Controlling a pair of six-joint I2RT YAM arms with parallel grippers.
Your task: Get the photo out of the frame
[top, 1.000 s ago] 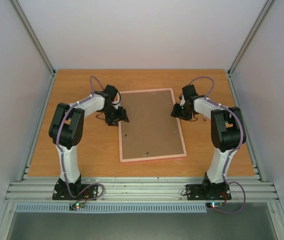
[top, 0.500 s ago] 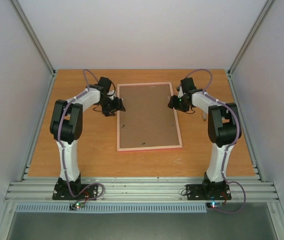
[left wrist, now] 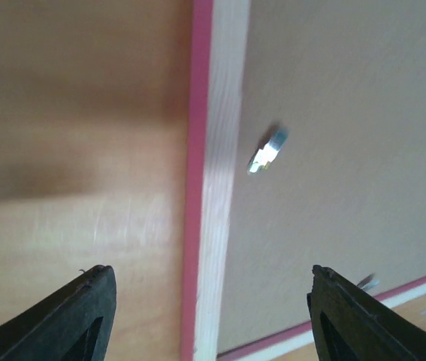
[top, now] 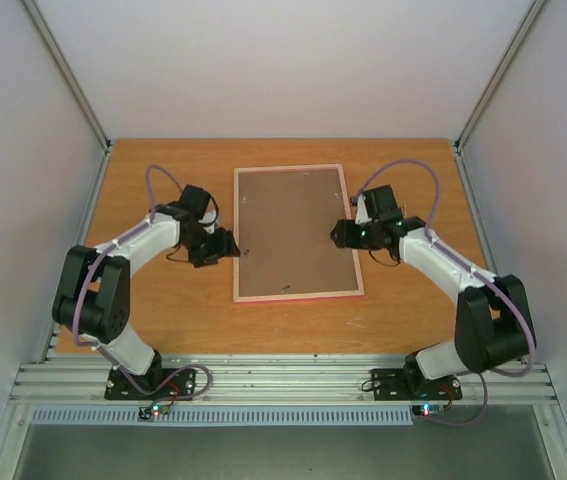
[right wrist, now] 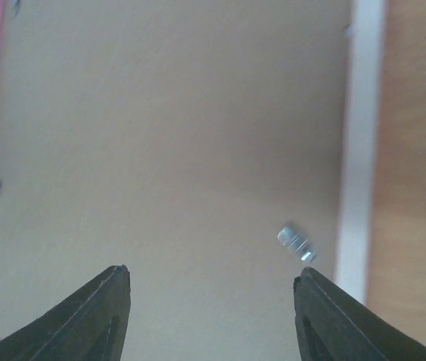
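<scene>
The frame (top: 290,233) lies face down in the middle of the table, its brown backing board up inside a pale pink rim. The photo is hidden beneath the board. My left gripper (top: 226,243) hovers open at the frame's left edge; in the left wrist view this left gripper (left wrist: 211,271) straddles the rim (left wrist: 216,150) without touching it, with a small metal tab (left wrist: 267,150) on the board beyond. My right gripper (top: 340,233) stands open over the right edge. In its own wrist view the right gripper (right wrist: 211,272) has bare board (right wrist: 167,135) between its fingers and a metal tab (right wrist: 297,242) close to one finger.
The wooden table (top: 153,300) is bounded by white walls at the back and sides. An aluminium rail (top: 283,378) carrying both arm bases runs along the near edge.
The frame slid toward the back wall and still lies slightly skewed. Both arms raised their grippers and swung their elbows outward, and both grippers opened wider beside the frame's side edges.
</scene>
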